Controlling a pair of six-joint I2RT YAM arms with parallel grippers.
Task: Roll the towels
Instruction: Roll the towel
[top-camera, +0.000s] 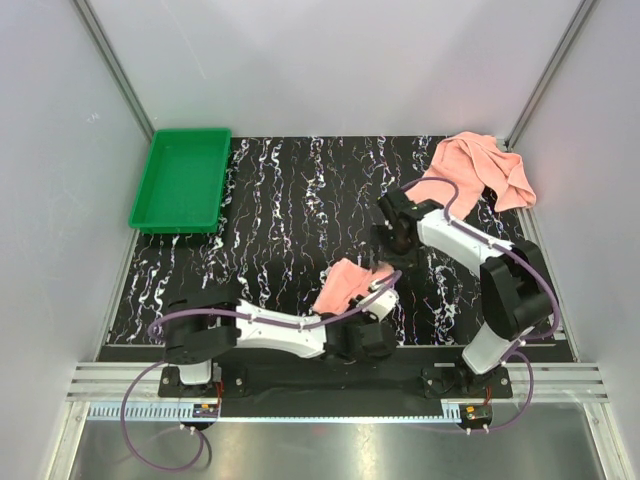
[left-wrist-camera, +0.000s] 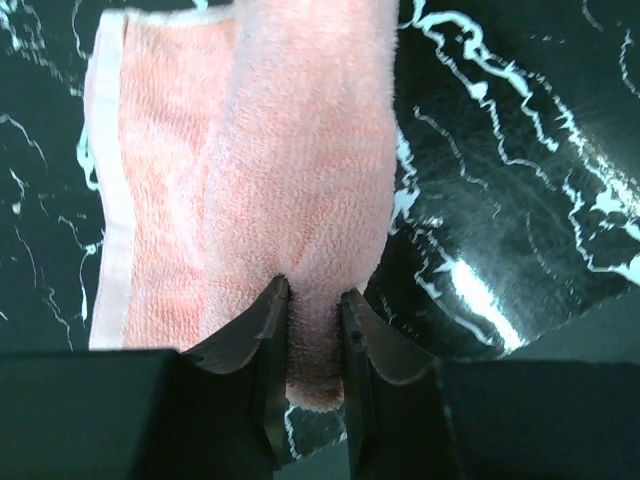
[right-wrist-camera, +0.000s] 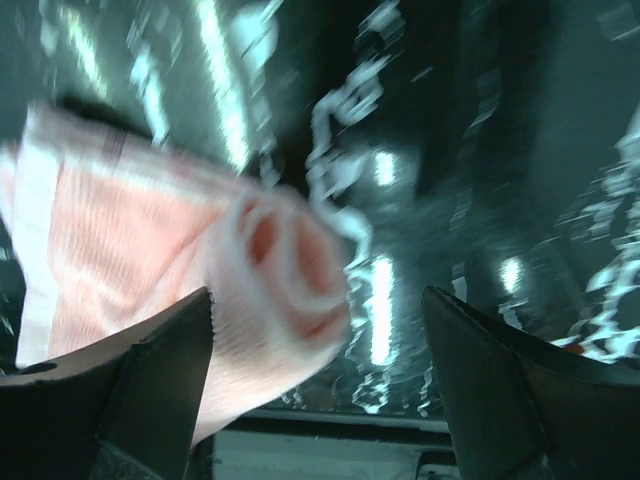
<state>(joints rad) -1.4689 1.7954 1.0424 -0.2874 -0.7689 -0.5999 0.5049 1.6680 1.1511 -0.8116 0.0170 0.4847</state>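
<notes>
Bench (top-camera: 290, 200): black with white veins, is carrying both towels and the tray.
Green tray (top-camera: 183, 185): is sitting at the far left corner, well apart from both towels.
Far towel (top-camera: 480, 170): is lying crumpled at the far right corner, away from both tools and not yet rolled.
Near towel (top-camera: 345, 285): is lying near the front middle, partly wound into a spiral roll with a flat tail trailing beside it.
Left tool (left-wrist-camera: 313, 295): is pinching the roll's end between nearly closed jaws.
Right tool (right-wrist-camera: 318, 320): is standing wide and gripping nothing, with the roll's spiral end between its fingers.
Remaining: by my judgement, finishing this roll, then rolling the far towel entirely.
</notes>
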